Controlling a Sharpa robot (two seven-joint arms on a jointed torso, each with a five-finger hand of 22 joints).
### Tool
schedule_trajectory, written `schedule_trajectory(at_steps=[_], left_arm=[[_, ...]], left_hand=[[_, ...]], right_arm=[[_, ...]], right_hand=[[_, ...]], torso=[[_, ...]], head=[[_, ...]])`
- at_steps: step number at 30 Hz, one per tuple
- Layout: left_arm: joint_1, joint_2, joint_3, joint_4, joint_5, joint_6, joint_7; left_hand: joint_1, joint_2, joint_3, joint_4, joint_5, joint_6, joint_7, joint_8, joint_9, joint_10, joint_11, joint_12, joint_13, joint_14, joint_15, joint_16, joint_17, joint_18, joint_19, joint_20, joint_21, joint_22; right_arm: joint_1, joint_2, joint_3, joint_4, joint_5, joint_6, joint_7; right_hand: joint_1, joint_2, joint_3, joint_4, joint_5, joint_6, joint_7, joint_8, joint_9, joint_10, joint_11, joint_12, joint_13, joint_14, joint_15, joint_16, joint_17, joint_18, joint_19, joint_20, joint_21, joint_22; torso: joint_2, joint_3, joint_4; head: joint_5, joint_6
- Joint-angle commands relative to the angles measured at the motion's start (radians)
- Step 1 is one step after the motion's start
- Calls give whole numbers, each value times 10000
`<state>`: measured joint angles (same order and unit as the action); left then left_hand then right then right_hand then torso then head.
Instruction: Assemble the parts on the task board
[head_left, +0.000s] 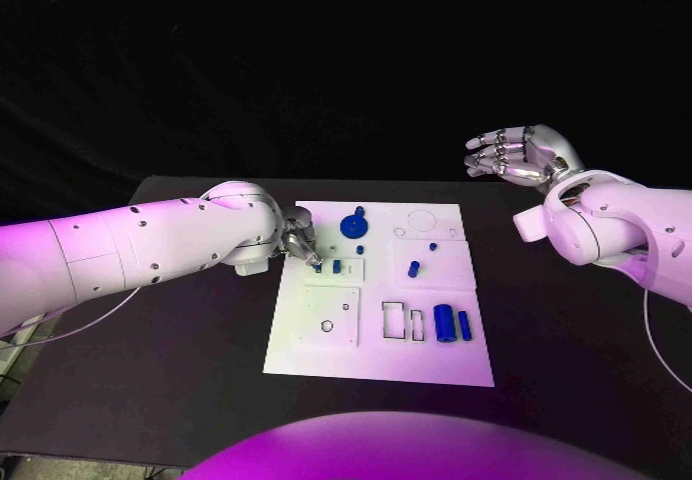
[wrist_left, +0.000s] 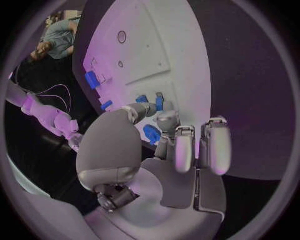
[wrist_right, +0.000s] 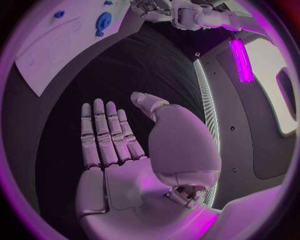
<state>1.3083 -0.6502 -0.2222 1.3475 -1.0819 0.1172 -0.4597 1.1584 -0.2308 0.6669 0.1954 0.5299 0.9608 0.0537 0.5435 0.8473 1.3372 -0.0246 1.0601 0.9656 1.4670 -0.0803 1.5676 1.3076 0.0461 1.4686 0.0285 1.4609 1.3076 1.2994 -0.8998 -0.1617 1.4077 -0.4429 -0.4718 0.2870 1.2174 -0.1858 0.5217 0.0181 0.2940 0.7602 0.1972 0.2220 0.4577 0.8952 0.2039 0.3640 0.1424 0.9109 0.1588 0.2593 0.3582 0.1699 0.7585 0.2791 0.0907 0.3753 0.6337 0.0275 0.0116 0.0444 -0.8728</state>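
Note:
The white task board (head_left: 382, 345) lies in the middle of the black table. My left hand (head_left: 300, 247) hovers low over the board's left edge. Its thumb and one fingertip (wrist_left: 166, 120) reach down at two small blue parts (head_left: 329, 267) standing side by side, also seen as the two small parts (wrist_left: 151, 101). Whether they pinch one I cannot tell. A round blue part (head_left: 355, 224) sits just beyond the hand. One short blue part (head_left: 414, 268) and two blue cylinders (head_left: 453, 325) lie further right. My right hand (head_left: 519, 152) is raised beyond the board's far right corner, fingers together and empty.
Empty slots (head_left: 401, 320) and a square plate with a small hole (head_left: 329, 318) mark the board's near half. Bare black table (head_left: 577, 340) surrounds the board. My left arm (head_left: 159, 245) crosses the table's left side.

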Motion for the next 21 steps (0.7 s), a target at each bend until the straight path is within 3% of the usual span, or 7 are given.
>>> schedule_trajectory(at_steps=[1,21], left_arm=[[-13,15,-6,22,-44,256,-73],[-43,8,-11,129,-45,466,-76]], left_hand=[[105,36,1749,-1682,43,73,-16,17,14,75,-24,-33,-16,1038,-56,32,2632,-88,356,-60,57,990],[99,32,1752,-1687,80,78,-20,24,22,81,-27,-30,-12,1038,-59,32,2632,-87,354,-62,55,986]], right_arm=[[-4,5,2,3,-83,148,114],[-9,11,3,-18,-70,182,117]], right_hand=[[-67,13,-50,-7,34,-45,677,-45,-13,-72,-24,35,-16,4,57,-50,-15,112,-43,40,-62,-15],[-82,29,-76,11,51,-44,678,-40,-23,-78,-23,54,-44,11,57,-58,-17,114,-33,40,-78,-39]], torso=[[1,-3,0],[2,-4,-3]], head=[[17,2],[29,2]])
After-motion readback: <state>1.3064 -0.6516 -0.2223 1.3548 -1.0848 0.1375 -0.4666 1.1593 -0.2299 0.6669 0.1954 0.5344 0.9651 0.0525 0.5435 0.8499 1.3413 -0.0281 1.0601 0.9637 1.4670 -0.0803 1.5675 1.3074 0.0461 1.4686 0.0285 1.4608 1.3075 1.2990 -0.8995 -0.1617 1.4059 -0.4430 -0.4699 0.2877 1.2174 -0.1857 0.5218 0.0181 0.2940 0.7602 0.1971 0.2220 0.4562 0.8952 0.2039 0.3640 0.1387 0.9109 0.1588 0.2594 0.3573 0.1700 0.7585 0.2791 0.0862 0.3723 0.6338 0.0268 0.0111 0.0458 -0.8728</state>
